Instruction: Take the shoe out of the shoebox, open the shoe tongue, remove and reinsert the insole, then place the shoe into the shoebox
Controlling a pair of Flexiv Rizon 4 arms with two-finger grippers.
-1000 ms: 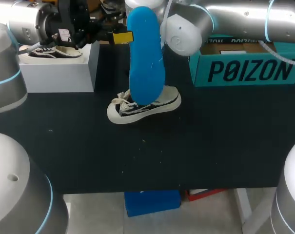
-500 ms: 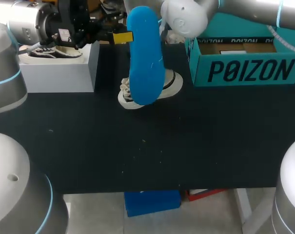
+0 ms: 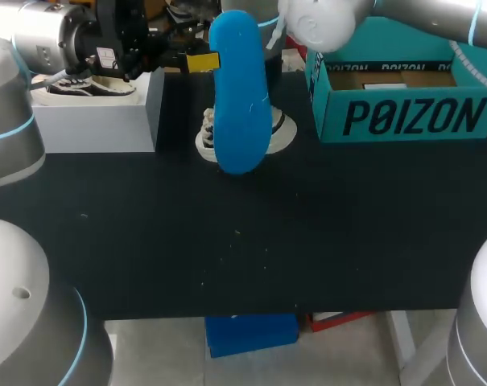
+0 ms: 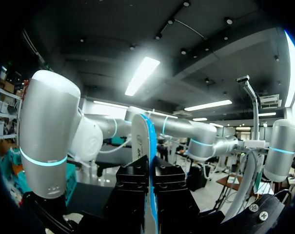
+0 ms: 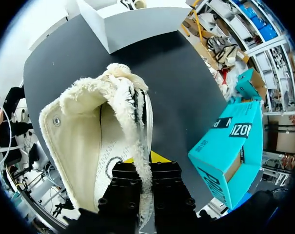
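Above the black table (image 3: 227, 241), the left gripper (image 3: 207, 61) is clamped tight on a blue insole (image 3: 241, 96) and holds it upright. Just behind the insole, the right gripper (image 5: 146, 158) pinches the fleecy side wall of the sneaker (image 3: 282, 133). An open teal shoebox (image 3: 404, 112) stands far right, and a white box (image 3: 98, 121) far left.

The head camera sits high above and behind the robot, looking down on the black table (image 3: 227, 241) and seeing the teal shoebox (image 3: 404, 108) from its printed front at middling range. The right wrist camera hangs very near over the shoe (image 5: 103, 141), facing down at the table with the shoebox just beyond, and shares all three with the head view. The left wrist camera, off to the shoebox's side, faces level across the room from hard against the blue insole (image 4: 148, 161), which the head view also shows.
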